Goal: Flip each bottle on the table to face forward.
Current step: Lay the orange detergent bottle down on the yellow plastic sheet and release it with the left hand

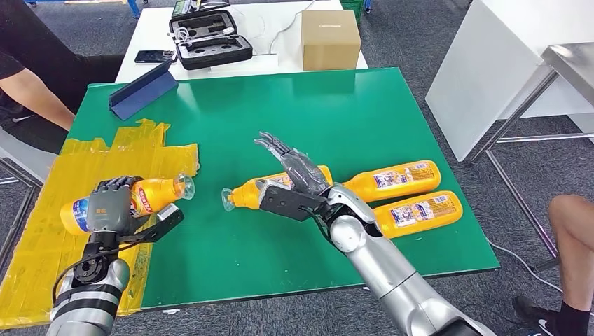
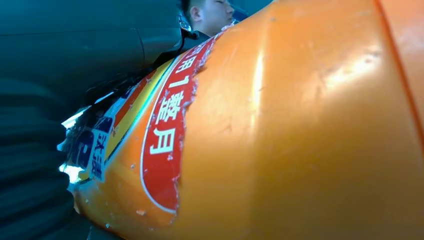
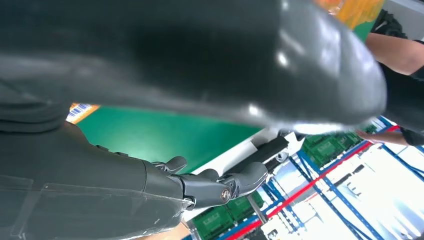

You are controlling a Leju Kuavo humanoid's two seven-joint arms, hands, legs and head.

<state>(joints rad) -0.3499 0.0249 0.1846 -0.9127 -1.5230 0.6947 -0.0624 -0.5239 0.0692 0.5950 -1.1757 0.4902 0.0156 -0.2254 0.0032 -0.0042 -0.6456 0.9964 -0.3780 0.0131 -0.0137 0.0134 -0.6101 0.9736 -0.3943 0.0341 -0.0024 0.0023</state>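
One orange bottle (image 1: 150, 197) is gripped around its body by the left hand (image 1: 108, 206) at the counter's (image 1: 392, 105) taped left edge. The right hand (image 1: 294, 175) — fingers spread, nothing held — is poised above a second bottle (image 1: 249, 192). The bottles are judged light, smooth plastic — best grasped mid-body on the label.

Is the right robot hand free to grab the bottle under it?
Probably yes: the right robot hand hovers open over the middle bottle, with nothing between them; its neighbouring bottle lies clear to the side.
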